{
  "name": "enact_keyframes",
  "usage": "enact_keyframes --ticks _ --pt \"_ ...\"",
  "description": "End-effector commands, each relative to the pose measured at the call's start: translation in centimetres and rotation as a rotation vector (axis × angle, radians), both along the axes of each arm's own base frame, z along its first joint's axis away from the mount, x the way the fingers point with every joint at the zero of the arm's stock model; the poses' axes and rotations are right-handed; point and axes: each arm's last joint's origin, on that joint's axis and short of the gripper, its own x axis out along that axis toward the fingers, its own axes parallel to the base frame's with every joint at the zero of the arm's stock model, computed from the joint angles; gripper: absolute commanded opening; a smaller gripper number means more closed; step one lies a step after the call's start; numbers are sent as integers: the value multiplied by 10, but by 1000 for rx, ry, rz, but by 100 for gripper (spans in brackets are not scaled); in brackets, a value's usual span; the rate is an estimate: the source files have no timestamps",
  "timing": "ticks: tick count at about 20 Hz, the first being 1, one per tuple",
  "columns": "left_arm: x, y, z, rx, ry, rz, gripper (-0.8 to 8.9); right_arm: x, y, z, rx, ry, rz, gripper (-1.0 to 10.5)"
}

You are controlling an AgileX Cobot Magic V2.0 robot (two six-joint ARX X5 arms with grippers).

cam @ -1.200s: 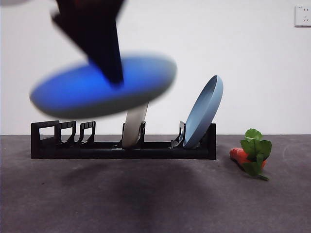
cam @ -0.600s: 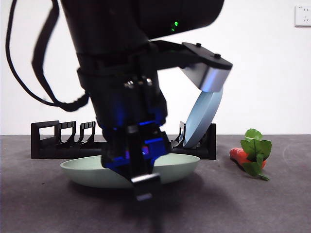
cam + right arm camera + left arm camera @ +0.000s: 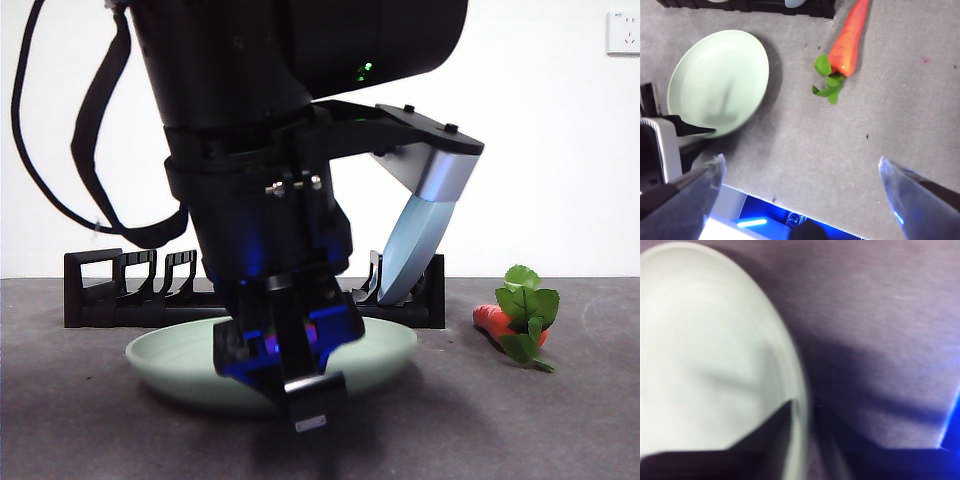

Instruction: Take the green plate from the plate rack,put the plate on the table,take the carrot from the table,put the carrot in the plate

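Note:
The pale green plate (image 3: 180, 358) lies flat on the dark grey table (image 3: 520, 420), in front of the black plate rack (image 3: 110, 290). My left gripper (image 3: 300, 385) reaches down from the big dark arm and is opening to let go of the plate's near rim; in the left wrist view its jaws straddle the blurred rim (image 3: 799, 405). The carrot (image 3: 492, 320) lies on the table to the right, with green leaves (image 3: 527, 310). My right gripper (image 3: 801, 162) is open and empty, high above the table, looking down on the plate (image 3: 717, 82) and the carrot (image 3: 850, 37).
A blue plate (image 3: 412, 245) stands tilted in the rack's right end slot. The arm hides the rack's middle. Empty slots show at the rack's left end. A wall socket (image 3: 623, 32) is at the far right.
The left arm has brought the green plate down from mid-air in front of the rack. The plate now rests on the table, slightly further right than half a second ago.

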Motion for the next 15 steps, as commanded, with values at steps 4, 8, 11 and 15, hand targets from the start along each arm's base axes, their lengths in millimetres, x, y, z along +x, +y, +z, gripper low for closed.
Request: enact_keyframes --ticks 4,8,11,15 --pt "0 -1 8 -29 1 39 229 0 0 0 1 -1 1 595" --pt "0 -2 64 -146 -13 105 229 8 1 0 3 -18 1 595" --pt "-5 7 129 -314 -5 175 229 27 3 -5 8 -15 -4 595" --pt "-22 37 220 -614 24 194 227 69 16 -23 18 26 16 595"
